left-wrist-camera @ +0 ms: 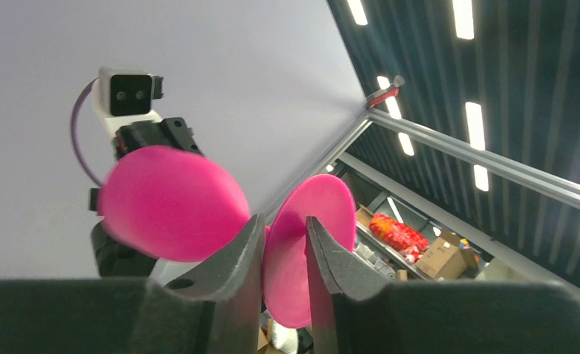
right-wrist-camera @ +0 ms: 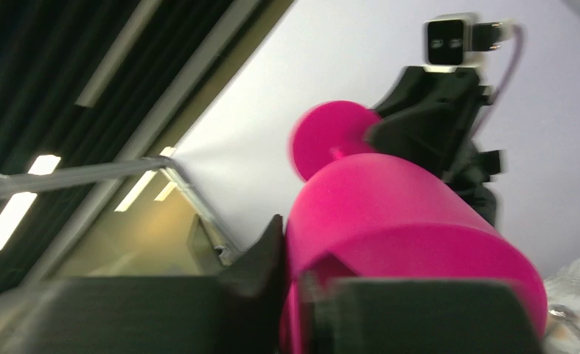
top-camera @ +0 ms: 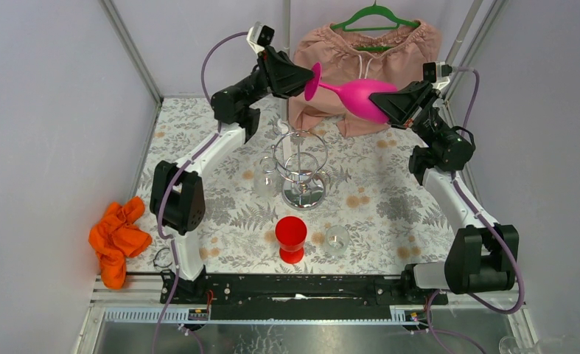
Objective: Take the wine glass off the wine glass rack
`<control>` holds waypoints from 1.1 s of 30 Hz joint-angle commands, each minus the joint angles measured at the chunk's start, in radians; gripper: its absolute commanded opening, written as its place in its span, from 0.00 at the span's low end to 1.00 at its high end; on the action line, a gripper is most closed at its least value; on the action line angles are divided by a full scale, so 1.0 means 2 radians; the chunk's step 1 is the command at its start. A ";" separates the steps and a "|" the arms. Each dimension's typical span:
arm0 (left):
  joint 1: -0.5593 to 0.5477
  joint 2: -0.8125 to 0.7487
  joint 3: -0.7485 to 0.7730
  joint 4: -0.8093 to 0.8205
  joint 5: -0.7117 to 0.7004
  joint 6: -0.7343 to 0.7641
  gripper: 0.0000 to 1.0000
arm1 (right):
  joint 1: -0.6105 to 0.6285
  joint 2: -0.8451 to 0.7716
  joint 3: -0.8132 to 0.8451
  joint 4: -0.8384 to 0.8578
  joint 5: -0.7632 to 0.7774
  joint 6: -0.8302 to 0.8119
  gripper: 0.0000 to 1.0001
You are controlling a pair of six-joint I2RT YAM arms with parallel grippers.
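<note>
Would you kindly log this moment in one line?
wine glass: airborne | left gripper: at foot | right gripper: on bowl | wine glass rack: below

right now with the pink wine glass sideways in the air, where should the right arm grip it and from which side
The bowl wall at its rim, from the right. The pink wine glass lies roughly level, foot at the left gripper, mouth facing the right gripper, so its jaws can likely pinch the thin wall there.

Crowded middle, bare table (top-camera: 393,217) right of the rack (top-camera: 301,166)
We see a red cup (top-camera: 291,237) and clear glass (top-camera: 336,240) just before it; the pink glass (top-camera: 357,96) bars the air above, clothing (top-camera: 408,51) behind.
</note>
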 commanded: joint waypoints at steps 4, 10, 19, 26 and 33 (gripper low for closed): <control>-0.010 -0.009 -0.006 -0.002 0.038 0.018 0.43 | 0.007 -0.025 0.034 0.085 -0.005 0.003 0.00; -0.009 -0.008 -0.011 -0.002 0.045 0.022 0.46 | 0.007 -0.034 0.037 0.084 -0.008 0.004 0.00; 0.023 -0.078 -0.040 -0.263 0.072 0.222 0.47 | 0.007 -0.090 0.042 -0.088 -0.057 -0.105 0.00; 0.034 -0.132 0.026 -0.704 -0.039 0.522 0.47 | 0.007 -0.195 0.109 -0.534 -0.047 -0.440 0.00; 0.035 -0.158 0.044 -0.877 -0.202 0.622 0.47 | 0.006 -0.225 0.208 -0.849 0.030 -0.629 0.00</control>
